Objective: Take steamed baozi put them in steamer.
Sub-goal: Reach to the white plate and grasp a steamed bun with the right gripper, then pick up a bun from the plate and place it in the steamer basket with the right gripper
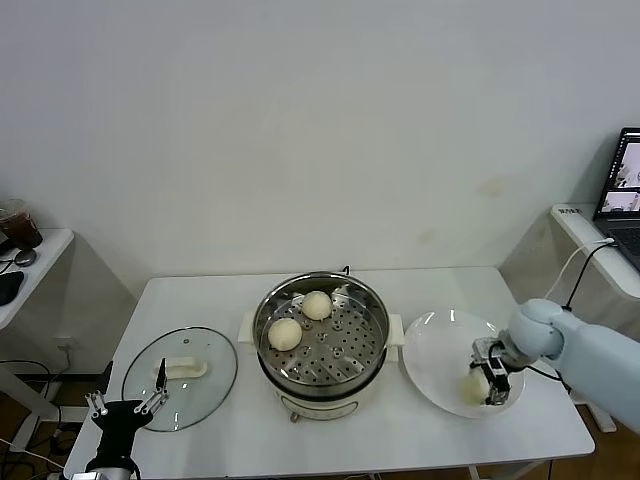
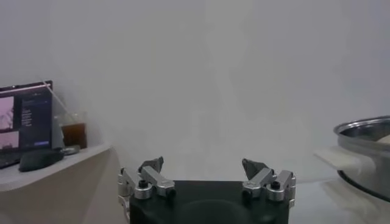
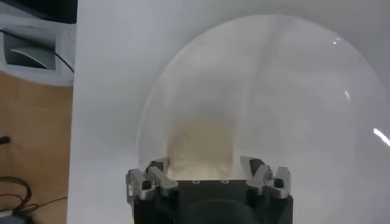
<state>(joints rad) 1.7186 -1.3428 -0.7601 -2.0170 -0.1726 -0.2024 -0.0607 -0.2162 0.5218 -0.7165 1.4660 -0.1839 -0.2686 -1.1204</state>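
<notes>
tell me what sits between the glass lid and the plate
The steamer, with two baozi on its tray; the head view shows it on the table between the lid and the plate.

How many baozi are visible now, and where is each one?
3: two baozi lie in the steamer; one is on the plate at the right gripper.

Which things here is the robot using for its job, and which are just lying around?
For the job:
- steamer
- two baozi in it
- baozi on the plate
- plate
- right gripper

Just lying about:
- glass lid
- laptop
- left gripper, parked
</notes>
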